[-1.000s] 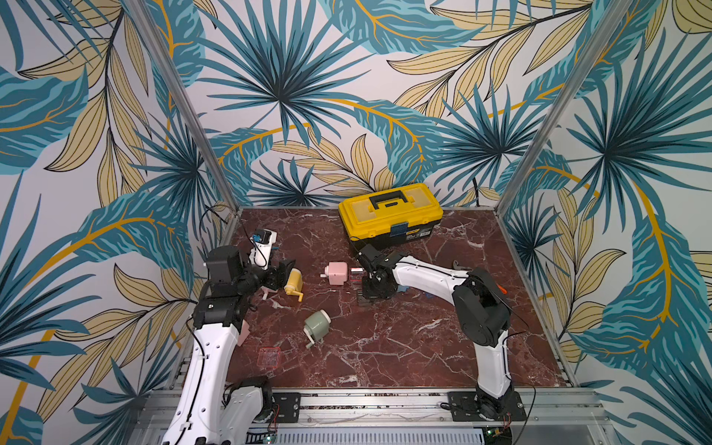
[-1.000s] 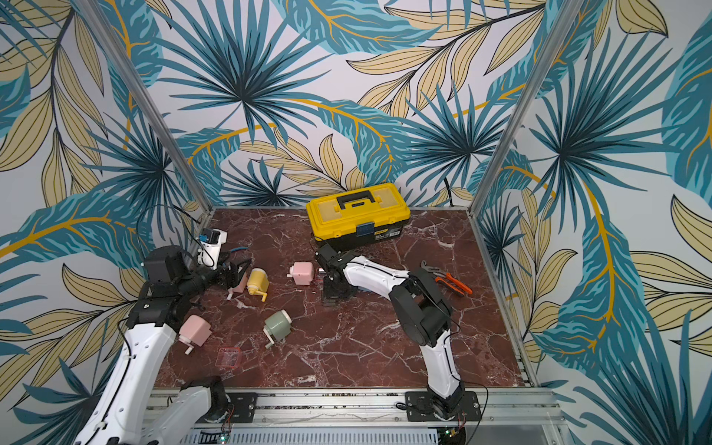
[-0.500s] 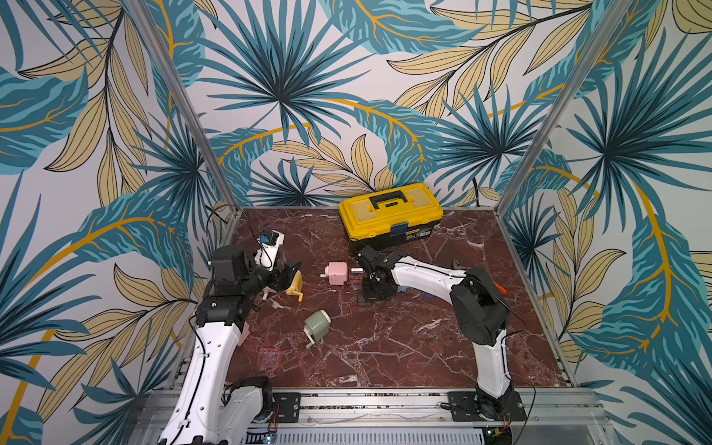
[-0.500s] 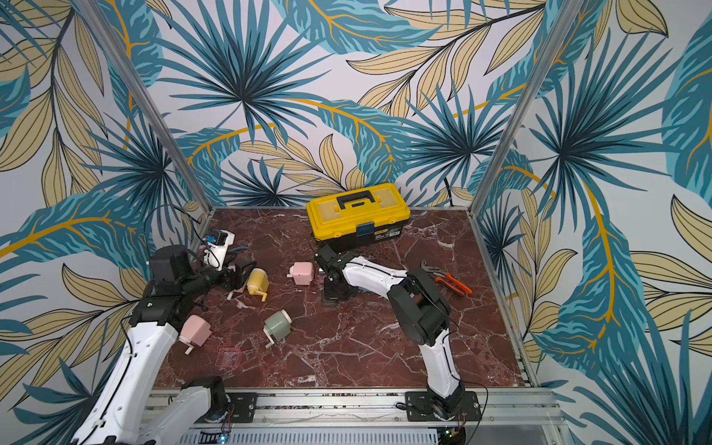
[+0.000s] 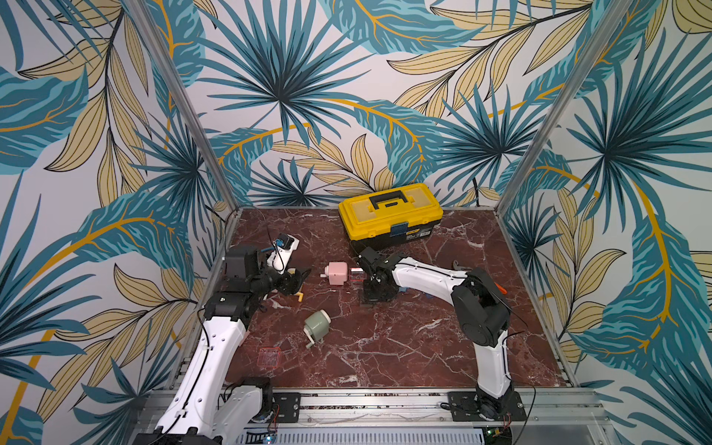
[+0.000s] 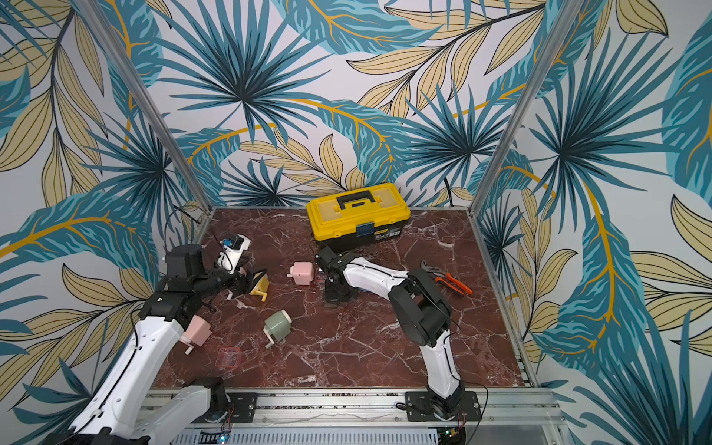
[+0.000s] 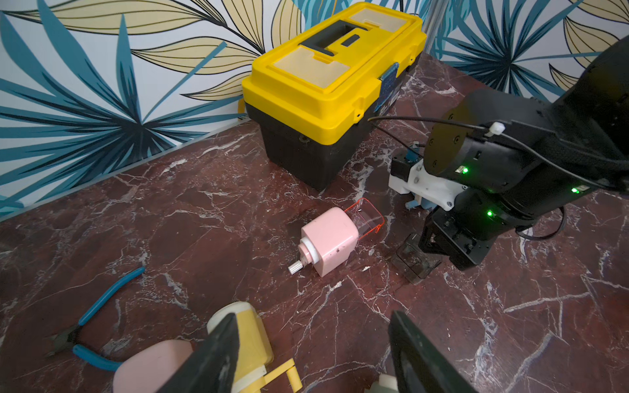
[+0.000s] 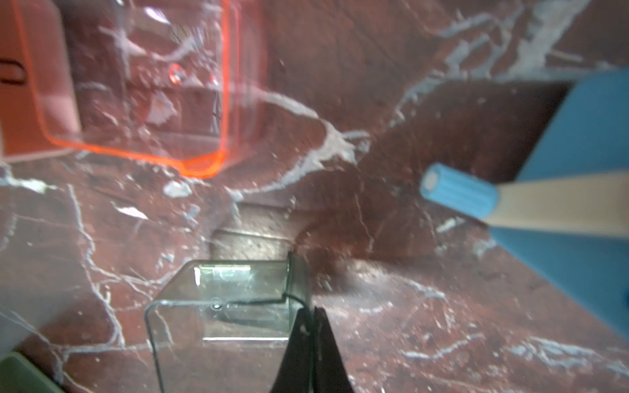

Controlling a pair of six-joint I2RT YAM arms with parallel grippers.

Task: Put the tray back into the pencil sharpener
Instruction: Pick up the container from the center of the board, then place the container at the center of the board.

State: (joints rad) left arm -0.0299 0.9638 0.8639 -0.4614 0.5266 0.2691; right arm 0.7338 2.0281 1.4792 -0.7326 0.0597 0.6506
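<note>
Item: smoky clear tray, lying on the marble surface near the pink sharpener, whose own red tray protrudes from its back. I have the right tool pinched closed on one thin side wall, which I judge is the only edge standing proud enough to take. Its likely home, by colour, is the green sharpener, well apart and nearer the arm bases. Left tool: jaws apart and empty, held high above the yellow sharpener's area. Markings: the yellow toolbox carries a front label, too small to read; nothing else is legible.
</note>
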